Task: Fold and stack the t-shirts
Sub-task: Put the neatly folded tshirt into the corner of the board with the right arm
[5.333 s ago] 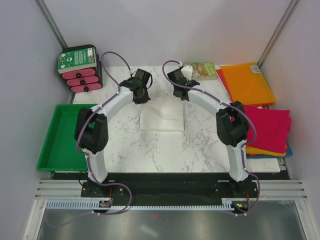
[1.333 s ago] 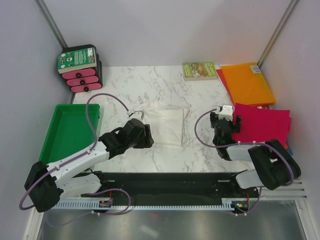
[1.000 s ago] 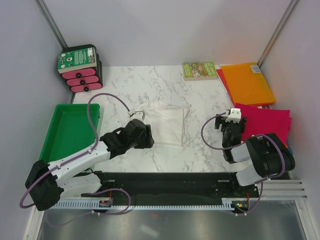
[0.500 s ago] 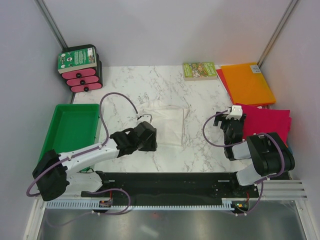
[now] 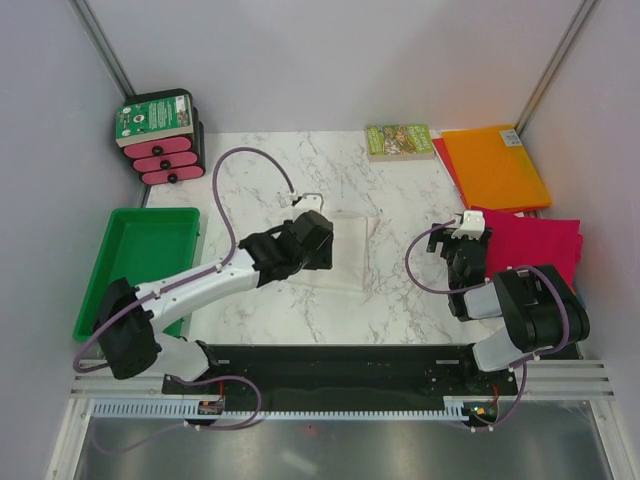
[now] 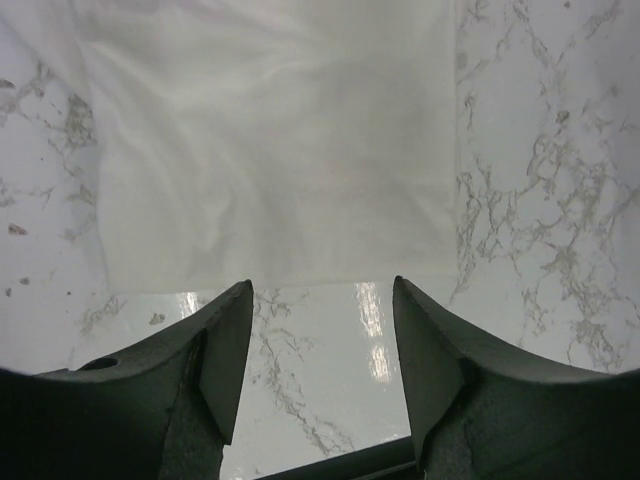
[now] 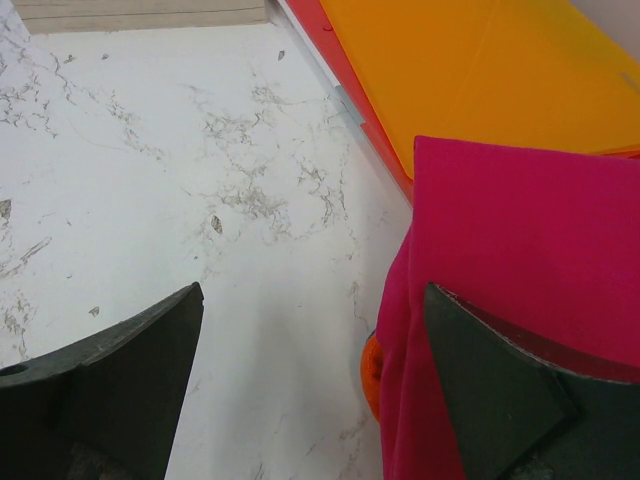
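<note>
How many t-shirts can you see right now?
4. White shirt mid-table; magenta shirt topping the right-hand pile; orange shirt peeking out beneath it; blue shirt, a sliver at the pile's bottom. More may be hidden in the pile.

At centre, white t-shirt (image 5: pixel 350 255) on white marble-patterned table (image 5: pixel 400 300) veined grey. At 3 o'clock, magenta t-shirt (image 5: pixel 530 250) over a sliver of orange t-shirt (image 7: pixel 368 375); at 1 o'clock, glossy orange sheet (image 5: pixel 495 165) and green-covered book (image 5: pixel 399 140). At 9 o'clock, plain green tray (image 5: pixel 120 290); at 11 o'clock, black box (image 5: pixel 160 135) with pink ovals and green label.
</note>
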You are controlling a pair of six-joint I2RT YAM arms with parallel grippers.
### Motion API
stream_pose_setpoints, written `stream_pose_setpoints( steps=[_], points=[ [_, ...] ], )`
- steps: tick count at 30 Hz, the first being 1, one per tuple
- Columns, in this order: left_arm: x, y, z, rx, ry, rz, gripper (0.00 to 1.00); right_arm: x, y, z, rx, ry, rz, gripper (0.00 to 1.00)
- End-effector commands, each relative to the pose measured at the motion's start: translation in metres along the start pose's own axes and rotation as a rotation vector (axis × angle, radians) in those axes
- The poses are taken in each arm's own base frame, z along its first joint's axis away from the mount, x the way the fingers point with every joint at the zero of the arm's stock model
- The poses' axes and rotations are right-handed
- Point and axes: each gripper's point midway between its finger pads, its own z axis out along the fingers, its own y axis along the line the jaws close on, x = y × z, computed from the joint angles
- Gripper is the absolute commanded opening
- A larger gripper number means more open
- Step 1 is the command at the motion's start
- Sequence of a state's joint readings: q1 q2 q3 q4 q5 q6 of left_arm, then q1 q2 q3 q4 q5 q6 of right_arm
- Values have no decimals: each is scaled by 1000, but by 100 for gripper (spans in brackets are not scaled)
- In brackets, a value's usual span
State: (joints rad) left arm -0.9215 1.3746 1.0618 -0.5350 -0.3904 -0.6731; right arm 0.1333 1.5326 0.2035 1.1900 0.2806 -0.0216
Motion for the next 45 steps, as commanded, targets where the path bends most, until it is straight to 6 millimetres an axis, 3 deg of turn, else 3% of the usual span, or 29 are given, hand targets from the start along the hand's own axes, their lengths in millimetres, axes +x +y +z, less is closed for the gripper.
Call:
stream_pose_setpoints(
  steps=[1, 4, 8, 11, 17, 19, 20, 21, 22, 23, 24, 25, 26, 29, 33, 35, 36, 37, 38, 45],
  points=[
    [-31, 11, 19, -129, -55, 85, 65, -17, 5, 6, -21, -51, 36, 98],
    [-38, 24, 46, -198, -28, 49, 65, -17, 5, 6, -21, -51, 34, 99],
    [-38, 63, 87, -277, 57, -64, 63, -18, 10, 8, -45, -52, 35, 98],
    [-21, 84, 116, -349, 126, -67, 62, -15, 15, 12, -113, -31, 32, 98],
    [1, 96, 132, -382, 185, -97, 61, -15, 17, 12, -138, -27, 52, 98],
    [9, 98, 134, -385, 203, -96, 61, -34, 28, 17, -206, -52, 10, 98],
    [12, 99, 135, -383, 207, -95, 61, -22, 46, 10, -320, 65, -26, 98],
    [16, 99, 137, -382, 213, -96, 61, -29, 55, 12, -362, 99, -43, 98],
    [23, 100, 139, -374, 235, -100, 61, -70, 64, 29, -384, 75, -5, 98],
    [26, 97, 142, -362, 239, -108, 60, -39, 73, 17, -452, 288, -8, 98],
    [31, 95, 144, -352, 256, -114, 60, -43, 80, 17, -499, 341, -12, 98],
    [41, 91, 148, -334, 292, -132, 58, -72, 87, 26, -540, 326, -25, 98],
    [47, 89, 151, -325, 310, -147, 58, -58, 93, 13, -593, 432, -20, 98],
    [65, 75, 157, -279, 352, -192, 56, -76, 95, 14, -585, 409, 30, 98],
    [86, 52, 158, -240, 387, -203, 55, -71, 96, 6, -548, 445, 192, 98],
    [93, 42, 158, -223, 405, -206, 55, -56, 98, 7, -549, 526, 249, 98],
    [97, 33, 156, -211, 410, -199, 55, -63, 102, 8, -594, 539, 225, 98],
    [98, 28, 155, -205, 409, -198, 55, -44, 117, -11, -722, 654, 227, 98],
    [100, 24, 154, -199, 409, -194, 55, -43, 120, -13, -755, 665, 224, 98],
    [102, -6, 150, -146, 403, -162, 54, -36, 117, -18, -696, 673, 137, 98]
  ],
)
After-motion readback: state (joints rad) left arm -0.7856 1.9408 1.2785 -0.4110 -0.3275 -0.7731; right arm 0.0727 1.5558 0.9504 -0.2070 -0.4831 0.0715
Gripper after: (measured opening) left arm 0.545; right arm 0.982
